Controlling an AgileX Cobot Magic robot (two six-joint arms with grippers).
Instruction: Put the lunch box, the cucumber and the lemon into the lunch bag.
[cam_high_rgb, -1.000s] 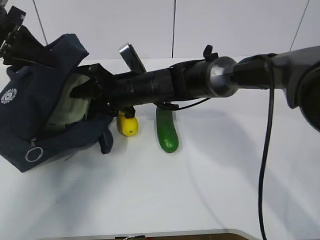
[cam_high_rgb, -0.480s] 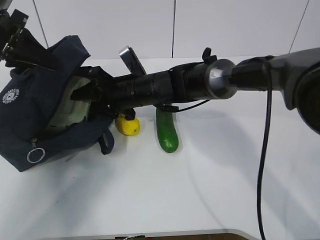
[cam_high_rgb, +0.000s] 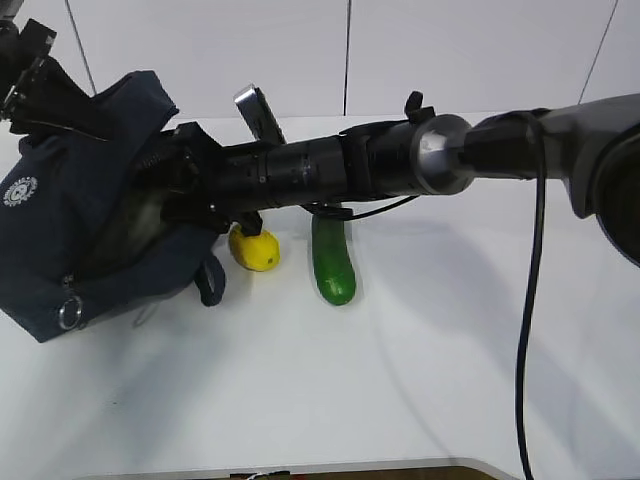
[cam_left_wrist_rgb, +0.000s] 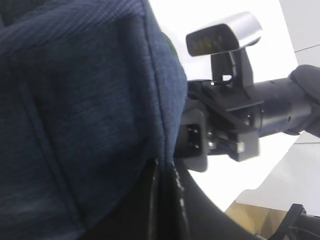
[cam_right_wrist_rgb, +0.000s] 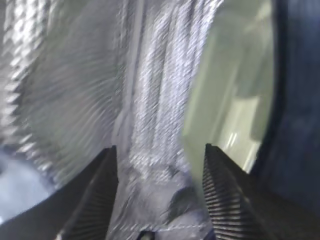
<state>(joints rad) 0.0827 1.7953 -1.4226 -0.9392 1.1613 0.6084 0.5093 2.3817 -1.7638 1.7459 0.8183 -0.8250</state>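
Note:
The navy lunch bag (cam_high_rgb: 60, 220) lies on its side at the left, mouth toward the right. My left gripper (cam_high_rgb: 45, 95) is shut on its upper rim; navy fabric (cam_left_wrist_rgb: 75, 100) fills the left wrist view. My right gripper (cam_high_rgb: 178, 185) reaches into the bag's mouth. In the right wrist view it (cam_right_wrist_rgb: 159, 150) is stopped partly open over the silver foil lining (cam_right_wrist_rgb: 75, 75), with the pale green lunch box (cam_right_wrist_rgb: 235, 85) just right of it. The lunch box shows only dimly in the exterior view. The lemon (cam_high_rgb: 255, 249) and cucumber (cam_high_rgb: 334, 262) lie on the table under the right arm.
The right arm (cam_high_rgb: 400, 165) stretches across the table above the lemon and cucumber, and its wrist camera (cam_left_wrist_rgb: 225, 32) shows in the left wrist view. The zipper's ring pull (cam_high_rgb: 68, 313) hangs at the bag's lower front. White table (cam_high_rgb: 350, 380) extends toward the front.
My right gripper has pushed further left into the bag. The bag's mouth has sagged around it, and the pale lunch box lid now shows only dimly in the exterior view.

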